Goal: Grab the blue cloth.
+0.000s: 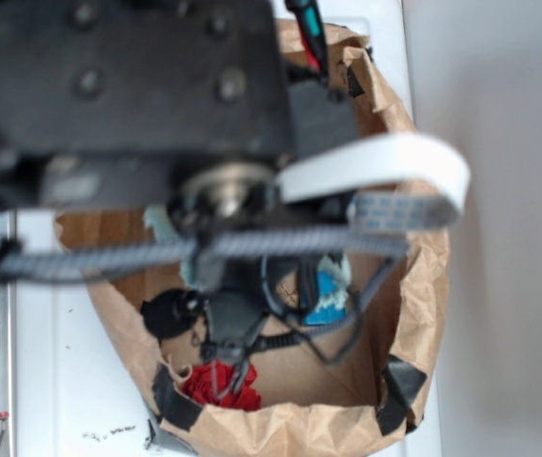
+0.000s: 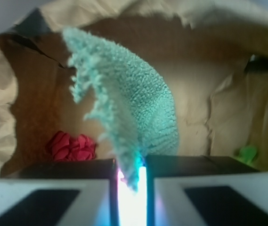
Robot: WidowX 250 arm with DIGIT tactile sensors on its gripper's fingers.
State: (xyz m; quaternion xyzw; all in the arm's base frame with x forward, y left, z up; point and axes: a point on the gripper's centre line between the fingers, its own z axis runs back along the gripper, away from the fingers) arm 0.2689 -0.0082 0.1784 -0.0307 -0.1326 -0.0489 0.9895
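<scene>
The gripper [image 2: 131, 188] is closed narrow on the blue cloth [image 2: 134, 113], with a lower edge of the towel pinched between the two pale fingers [image 2: 53, 193]. Only a thin bright slit is left between them, and the cloth fills its upper part. The cloth stands up from the jaws like a curved sail, so it is carried by the grip and not lying on the floor of the paper bag [image 2: 218, 108]. This fits the task: the towel is caught at an edge, the easiest place for thin fingers to bite a soft thing.

The cloth is pale teal terry, fuzzy, with a ragged fringe of loose loops along one side. It folds and droops under its own weight, so it will probably swing when moved.

The bag is brown crumpled paper with a torn, wavy rim, patched with dark tape at places. Inside it lies a small red cloth [image 2: 71, 146], bunched and wrinkled, well apart from the towel. A small green thing [image 2: 247, 153] sits at the far right, too blurred to name.

In the exterior view the black arm [image 1: 128, 86] and its white ribbon cable [image 1: 375, 167] hide most of the bag; only a small strip of the teal cloth seems to show there.
</scene>
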